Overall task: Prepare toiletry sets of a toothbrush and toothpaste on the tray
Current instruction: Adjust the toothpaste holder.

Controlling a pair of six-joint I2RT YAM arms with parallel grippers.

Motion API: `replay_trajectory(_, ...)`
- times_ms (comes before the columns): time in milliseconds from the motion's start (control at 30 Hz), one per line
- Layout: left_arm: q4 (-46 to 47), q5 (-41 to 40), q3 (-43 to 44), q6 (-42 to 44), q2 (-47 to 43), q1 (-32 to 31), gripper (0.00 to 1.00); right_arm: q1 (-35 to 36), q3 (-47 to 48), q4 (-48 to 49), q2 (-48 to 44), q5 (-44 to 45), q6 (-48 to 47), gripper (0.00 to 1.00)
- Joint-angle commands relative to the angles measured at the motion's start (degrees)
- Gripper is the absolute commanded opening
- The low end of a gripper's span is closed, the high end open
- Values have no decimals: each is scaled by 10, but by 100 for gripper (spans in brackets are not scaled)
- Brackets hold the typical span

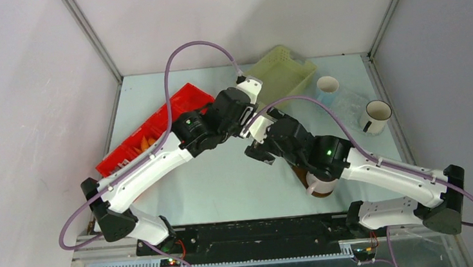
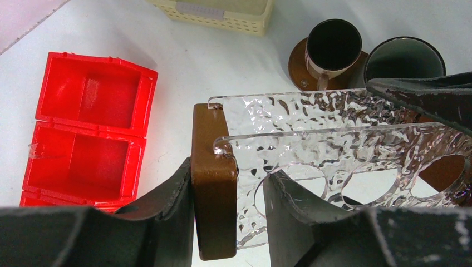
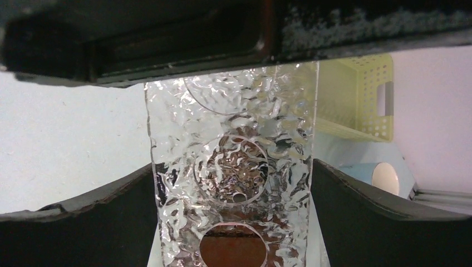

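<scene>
Your left claw (image 2: 229, 173) is clamped on the brown end block (image 2: 213, 194) of the clear acrylic rack (image 2: 334, 128). My read: solid wood gives a better bite than the slick textured panels. Your right claw (image 3: 232, 167) is spread wide and straddles a panel further along the rack. Its pads sit right at the panel edges, and I can't confirm contact. It looks like a two-point hold, since a long rack would swing from one end. The tray (image 2: 298, 69) lies just beyond the rack, with the mauve-grey mug (image 2: 333, 47) standing on it and the dark green mug (image 2: 403, 58) just beside that one. Brown shows through the rack's holes, so the rack probably overlaps the tray and needs shifting before sets go down. The red bin (image 2: 89, 128) is on the rack's opposite side. Neither claw carries a set item.
</scene>
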Motion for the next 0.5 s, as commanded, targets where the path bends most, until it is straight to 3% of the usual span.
replay_trajectory(0, 30, 6, 36, -21, -11, -2, 0, 10, 24, 15, 6, 34, -24, 96)
replay_trajectory(133, 29, 7, 36, -21, -10, -2, 0, 19, 24, 21, 4, 40, -34, 85)
replay_trajectory(233, 29, 11, 39, -21, -10, -2, 3, 24, 24, 19, 6, 48, -42, 68)
replay_trajectory(467, 27, -8, 39, -11, -18, -1, 43, 29, 24, 2, -4, 50, -64, 35)
